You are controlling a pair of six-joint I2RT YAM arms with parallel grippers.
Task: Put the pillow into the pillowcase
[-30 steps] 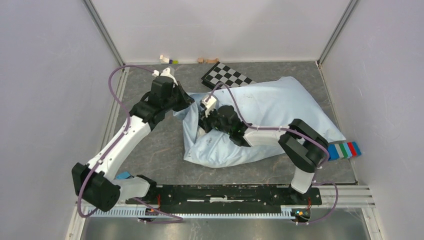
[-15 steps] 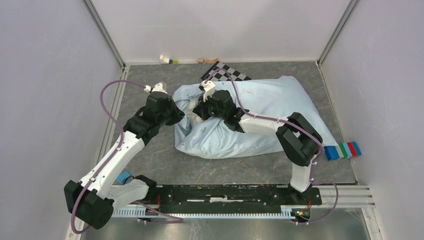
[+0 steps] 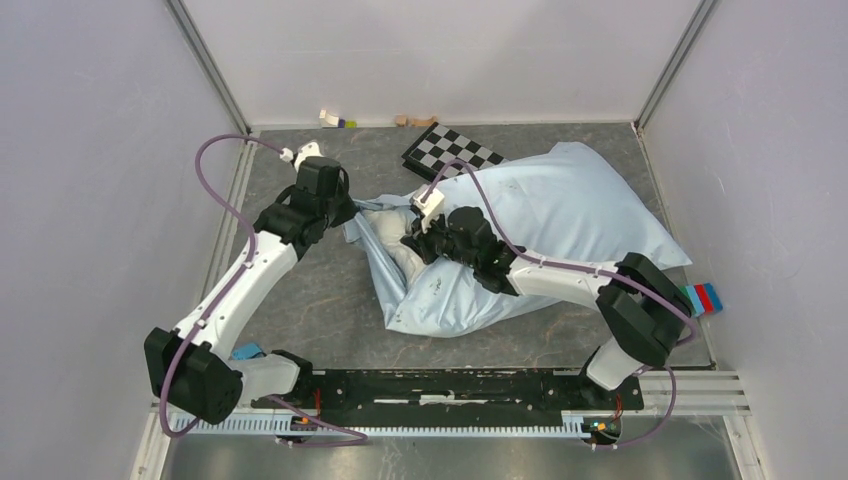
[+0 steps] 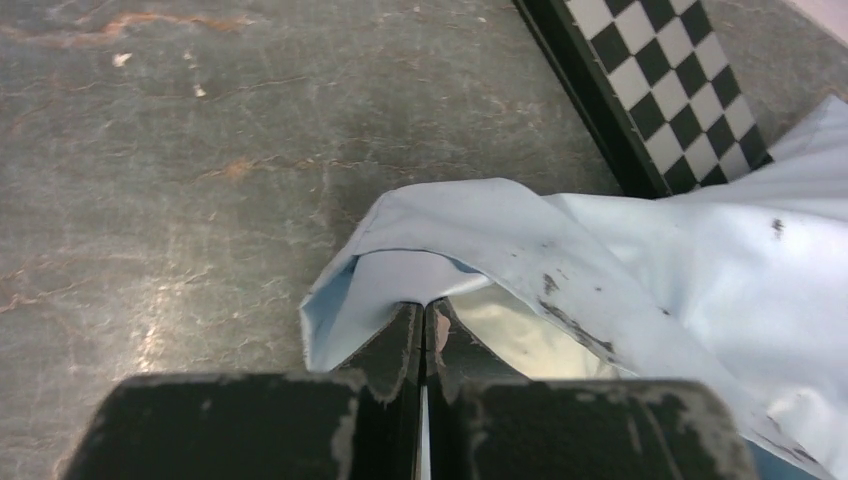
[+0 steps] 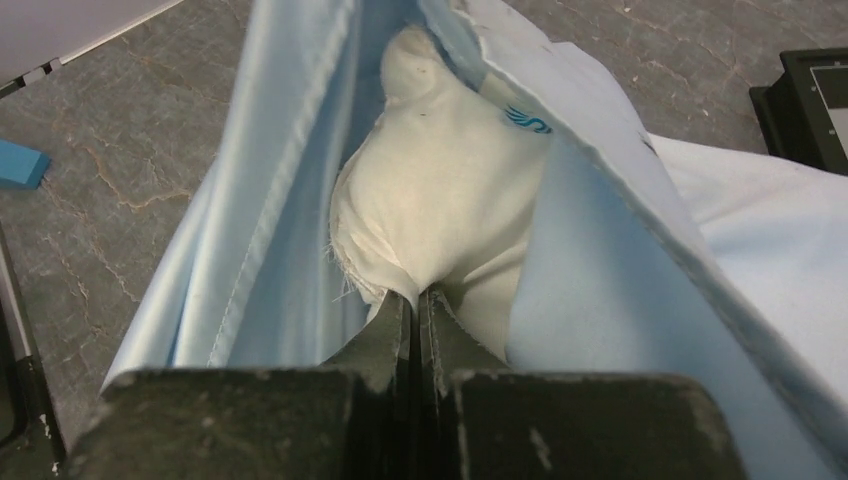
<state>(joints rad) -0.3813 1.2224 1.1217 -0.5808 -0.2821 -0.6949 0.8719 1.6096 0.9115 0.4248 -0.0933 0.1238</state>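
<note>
The pale-blue pillowcase (image 3: 560, 215) lies across the middle and right of the table, bulging with the pillow inside. Its mouth faces left. The cream-white pillow (image 3: 400, 255) shows at the mouth; in the right wrist view it (image 5: 440, 200) sits between the blue walls (image 5: 270, 200). My left gripper (image 3: 350, 212) is shut on the pillowcase's open edge (image 4: 400, 270) at the mouth's far side. My right gripper (image 3: 413, 243) reaches into the mouth and is shut on a fold of the pillow, jaws pinched tight on it (image 5: 418, 296).
A black-and-white checkerboard panel (image 3: 452, 150) lies at the back, partly under the pillowcase; it also shows in the left wrist view (image 4: 660, 90). Small blocks (image 3: 337, 121) sit by the back wall. A striped coloured block (image 3: 702, 297) lies at the right edge. A blue piece (image 3: 246, 351) sits by the left arm's base.
The pillowcase with the pillow has shifted right and toward the near edge. My right gripper rose a little; my left gripper moved left and sank a little, stretching the mouth.
</note>
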